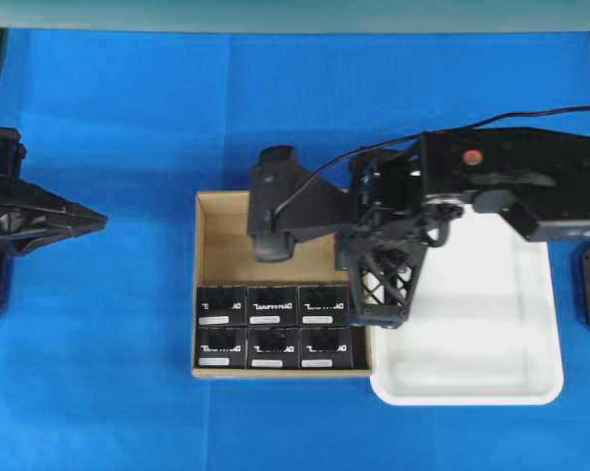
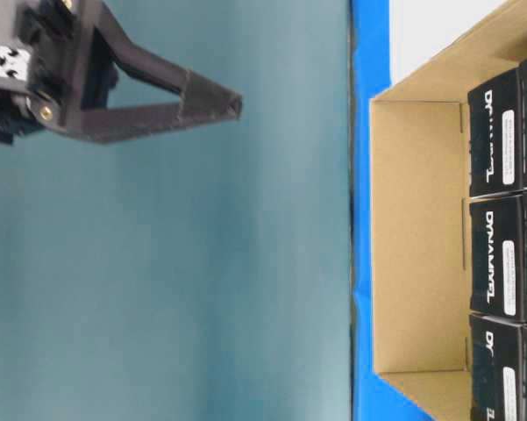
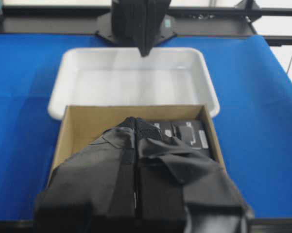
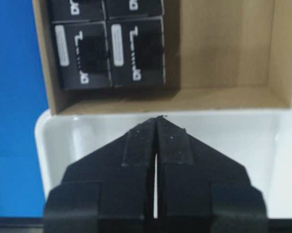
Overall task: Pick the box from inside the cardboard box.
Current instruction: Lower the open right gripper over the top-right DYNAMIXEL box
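Note:
Several identical black boxes (image 1: 273, 306) with white lettering fill the near part of the brown cardboard box (image 1: 226, 245) in two rows. The right wrist view shows them (image 4: 109, 53) at upper left, next to the carton's bare floor (image 4: 223, 48). My right gripper (image 4: 157, 119) is shut and holds nothing. It hangs above the tray's edge next to the carton. In the left wrist view it (image 3: 145, 52) points downward. My left gripper (image 1: 100, 222) is shut and empty, well left of the carton. Its closed tips (image 3: 136, 120) hide part of the boxes (image 3: 189, 133).
A white plastic tray (image 1: 491, 334) with nothing in it sits against the carton's right side on the blue cloth (image 1: 108, 373). The right arm (image 1: 510, 177) reaches out over the carton's far right corner. The carton's far third is bare cardboard (image 2: 416, 263).

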`<state>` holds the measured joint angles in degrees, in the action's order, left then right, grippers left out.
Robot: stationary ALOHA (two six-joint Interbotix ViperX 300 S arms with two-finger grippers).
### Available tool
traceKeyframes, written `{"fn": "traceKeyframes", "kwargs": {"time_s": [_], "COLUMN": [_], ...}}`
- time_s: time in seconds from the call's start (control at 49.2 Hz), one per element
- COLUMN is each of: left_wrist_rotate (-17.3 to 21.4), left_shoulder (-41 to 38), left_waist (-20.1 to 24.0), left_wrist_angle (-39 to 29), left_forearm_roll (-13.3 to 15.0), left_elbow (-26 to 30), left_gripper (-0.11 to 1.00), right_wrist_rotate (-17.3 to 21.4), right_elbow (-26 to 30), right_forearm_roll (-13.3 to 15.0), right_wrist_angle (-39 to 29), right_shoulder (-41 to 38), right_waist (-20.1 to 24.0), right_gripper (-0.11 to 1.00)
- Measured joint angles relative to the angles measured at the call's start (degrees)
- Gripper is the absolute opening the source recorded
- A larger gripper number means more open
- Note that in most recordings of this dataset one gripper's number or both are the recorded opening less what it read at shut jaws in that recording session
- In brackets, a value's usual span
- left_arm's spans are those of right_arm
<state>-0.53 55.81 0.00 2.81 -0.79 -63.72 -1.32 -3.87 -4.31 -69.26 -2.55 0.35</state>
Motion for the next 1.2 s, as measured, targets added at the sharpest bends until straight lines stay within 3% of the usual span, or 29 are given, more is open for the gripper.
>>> {"fn": "traceKeyframes", "kwargs": {"time_s": [0.163, 0.285, 0.386, 0.569, 0.651, 1.2], "left_wrist_rotate": [0.0, 0.0, 0.0, 0.0, 0.0, 0.0], "left_shoulder": [0.1, 0.1, 0.1, 0.1, 0.1, -0.1], "left_waist": [0.0, 0.0, 0.0, 0.0, 0.0, -0.2], "left_wrist_angle": [0.0, 0.0, 0.0, 0.0, 0.0, 0.0], "left_forearm_roll": [0.0, 0.0, 0.0, 0.0, 0.0, 0.0], "left_elbow": [0.0, 0.0, 0.1, 0.1, 0.1, 0.1], "left_gripper": [-0.07, -0.07, -0.07, -0.07, -0.07, -0.07], "right_wrist_rotate": [-1.3, -1.3, -1.3, -1.8, -2.0, -2.3], "right_elbow": [0.4, 0.4, 0.3, -1.0, -1.9, -9.8], "right_forearm_roll": [0.0, -0.6, -2.0, -3.1, -3.1, -3.4], "right_wrist_angle": [0.0, 0.3, 0.7, 2.5, 4.4, 19.3], "right_shoulder": [-1.6, -1.9, -2.3, -3.4, -3.9, -7.6], "right_waist": [-0.2, -0.7, -1.7, -2.9, -2.8, -1.1], "right_gripper": [0.03, 0.11, 0.32, 0.85, 0.98, 0.99]}}
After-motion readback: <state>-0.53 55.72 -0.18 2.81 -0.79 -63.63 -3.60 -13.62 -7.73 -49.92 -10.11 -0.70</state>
